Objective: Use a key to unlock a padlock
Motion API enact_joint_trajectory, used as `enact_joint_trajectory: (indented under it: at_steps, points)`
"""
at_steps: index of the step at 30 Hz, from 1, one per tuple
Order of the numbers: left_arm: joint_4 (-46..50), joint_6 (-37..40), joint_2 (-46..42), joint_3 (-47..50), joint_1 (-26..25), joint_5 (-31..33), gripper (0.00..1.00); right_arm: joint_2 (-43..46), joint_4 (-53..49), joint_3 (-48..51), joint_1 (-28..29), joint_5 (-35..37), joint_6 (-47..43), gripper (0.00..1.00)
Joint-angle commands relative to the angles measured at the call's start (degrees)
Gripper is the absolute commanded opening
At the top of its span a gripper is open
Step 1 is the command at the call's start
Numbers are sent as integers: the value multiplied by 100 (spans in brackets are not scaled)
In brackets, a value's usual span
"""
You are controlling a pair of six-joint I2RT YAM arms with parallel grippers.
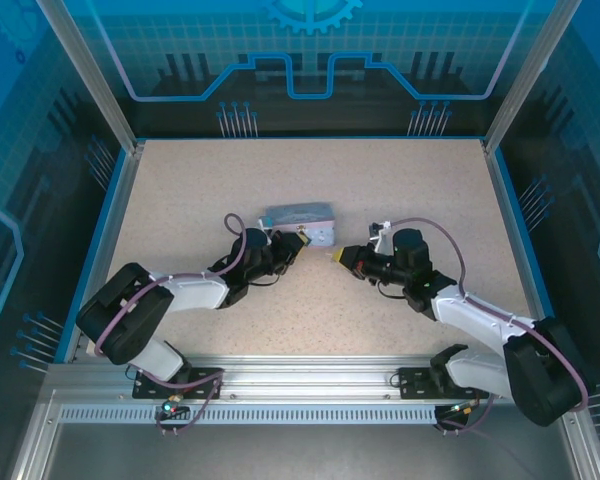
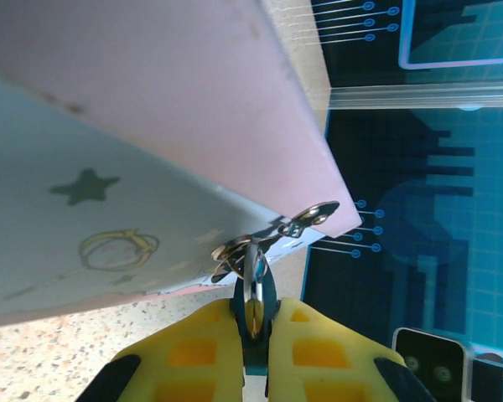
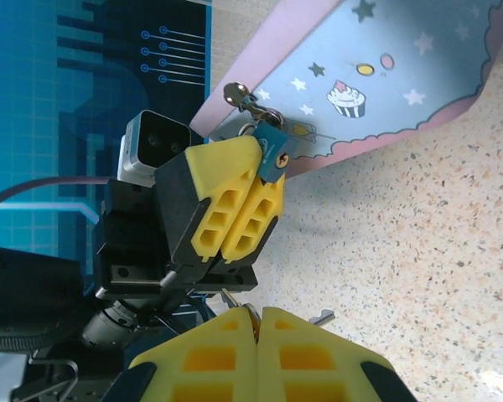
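Note:
My left gripper (image 2: 253, 316) is shut on the padlock (image 2: 254, 283), a tiny blue-bodied lock with a silver shackle. The padlock hangs from the metal hasp (image 2: 306, 219) at the middle of the pale tin box's front. In the right wrist view the left gripper's yellow fingers (image 3: 235, 201) pinch the padlock (image 3: 273, 153) against the box with its cupcake print (image 3: 360, 75). My right gripper (image 3: 257, 315) is shut on the key (image 3: 249, 311); a thin metal end (image 3: 323, 316) sticks out beside the pads. From above, the right gripper (image 1: 337, 257) sits just right of the left gripper (image 1: 300, 243), apart from it.
The tin box (image 1: 300, 218) lies mid-table on the speckled surface (image 1: 310, 310). Blue enclosure walls and metal posts (image 1: 508, 100) ring the table. Both arms reach in from the near rail (image 1: 300, 385).

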State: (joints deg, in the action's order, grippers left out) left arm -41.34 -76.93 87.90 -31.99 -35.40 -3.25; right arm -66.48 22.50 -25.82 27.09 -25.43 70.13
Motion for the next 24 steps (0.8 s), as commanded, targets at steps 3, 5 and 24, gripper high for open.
enact_joint_trajectory:
  at_steps: [3, 5, 24]
  points:
    - [-543, -306, -304, 110, -90, 255, 0, -66, 212, -119, 95, 244, 681, 0]
    - [-636, -375, -337, 172, -91, 325, 0, -66, 324, -48, 102, 402, 894, 0]
    - [-1876, -907, -6, 476, -204, 483, 0, -898, 1336, -210, 434, 838, 1785, 0]
